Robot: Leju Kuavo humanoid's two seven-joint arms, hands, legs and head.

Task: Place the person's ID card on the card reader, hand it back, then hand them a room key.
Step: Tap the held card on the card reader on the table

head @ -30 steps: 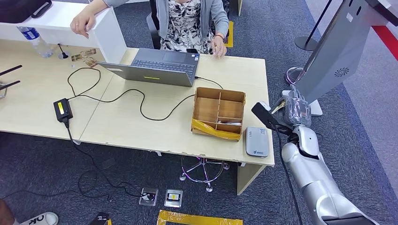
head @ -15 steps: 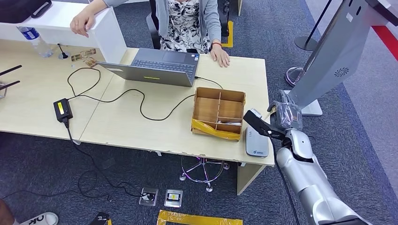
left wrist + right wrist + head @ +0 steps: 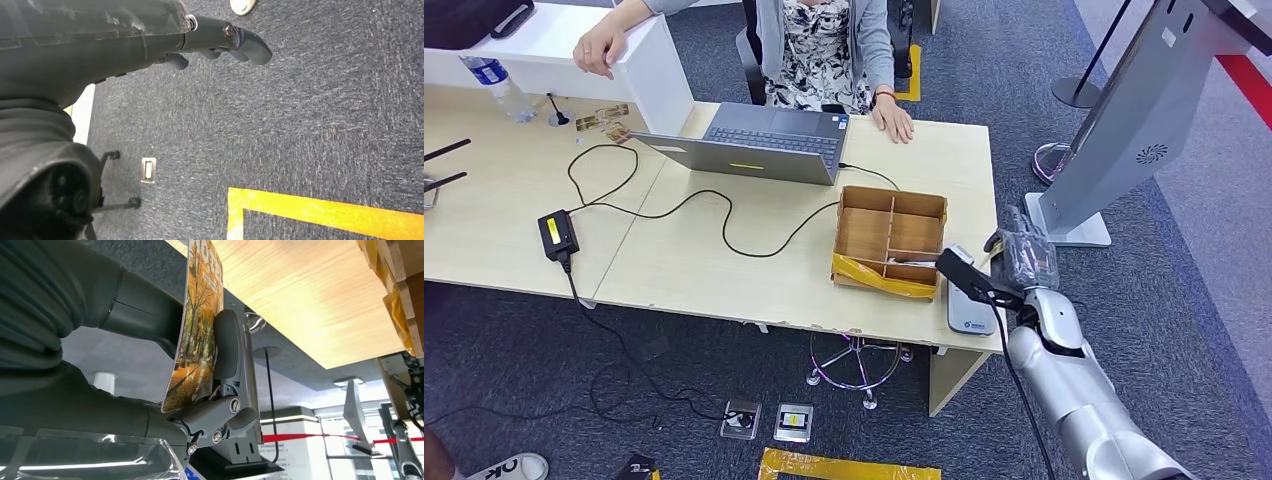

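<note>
our right hand (image 3: 1024, 258) grips a picture-printed card (image 3: 196, 325) between its fingers; our left hand's (image 3: 165, 35) fingers hang loose, holding nothing.

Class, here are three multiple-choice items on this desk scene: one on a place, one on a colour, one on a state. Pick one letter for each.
1. Where does the card reader lie?
A. on the laptop
B. at the desk's corner beside the wooden box
C. on the floor

2. What colour is the tape on the box's front edge?
A. yellow
B. blue
C. green

3. What is the right hand doing?
A. hanging open
B. pressing the laptop keys
C. pinching a card

Answers: 1 B, the reader sits by the box at the desk's corner; 2 A, the strip is yellow; 3 C, the right wrist view shows thumb and fingers clamping the picture card.
</note>
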